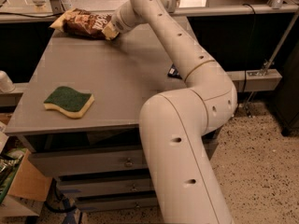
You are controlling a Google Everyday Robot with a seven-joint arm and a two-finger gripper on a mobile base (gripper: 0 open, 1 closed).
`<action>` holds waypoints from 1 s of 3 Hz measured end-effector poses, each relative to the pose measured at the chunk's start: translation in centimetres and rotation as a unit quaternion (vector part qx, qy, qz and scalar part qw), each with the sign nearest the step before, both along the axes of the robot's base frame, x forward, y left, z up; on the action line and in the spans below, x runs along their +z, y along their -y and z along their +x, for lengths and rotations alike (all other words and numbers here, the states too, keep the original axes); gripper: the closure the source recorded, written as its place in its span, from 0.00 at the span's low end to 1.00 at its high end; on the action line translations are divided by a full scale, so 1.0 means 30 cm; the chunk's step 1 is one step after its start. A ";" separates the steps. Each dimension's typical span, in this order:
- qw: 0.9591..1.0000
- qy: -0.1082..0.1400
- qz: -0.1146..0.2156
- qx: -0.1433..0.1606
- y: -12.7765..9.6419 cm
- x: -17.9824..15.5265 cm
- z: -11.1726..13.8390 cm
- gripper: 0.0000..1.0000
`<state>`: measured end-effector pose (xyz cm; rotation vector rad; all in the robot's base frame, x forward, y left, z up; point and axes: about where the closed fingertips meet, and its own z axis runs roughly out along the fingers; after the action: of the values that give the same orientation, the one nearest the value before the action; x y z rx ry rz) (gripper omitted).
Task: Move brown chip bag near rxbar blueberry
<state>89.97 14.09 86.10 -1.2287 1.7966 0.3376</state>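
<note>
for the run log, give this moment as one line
pincer: at right end of brown chip bag, far left of table | rxbar blueberry: right edge, mostly behind arm | sponge: front left | bag and bar: far apart

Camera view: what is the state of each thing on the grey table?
Crinkly dark brown chip bag: lying at far left corner.
Claw: at the bag's right end.
Small dark blue wrapped bar: flat, partly hidden behind arm.
Green-and-yellow sponge: flat, green side up.
</note>
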 end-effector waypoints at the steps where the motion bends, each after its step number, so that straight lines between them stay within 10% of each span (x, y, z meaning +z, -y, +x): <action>1: 1.000 0.013 0.006 0.008 0.039 0.072 -0.026 1.00; 3: 0.999 0.035 0.007 0.023 0.191 0.206 -0.133 1.00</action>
<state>85.99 8.36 92.27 -1.2590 1.7062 0.3282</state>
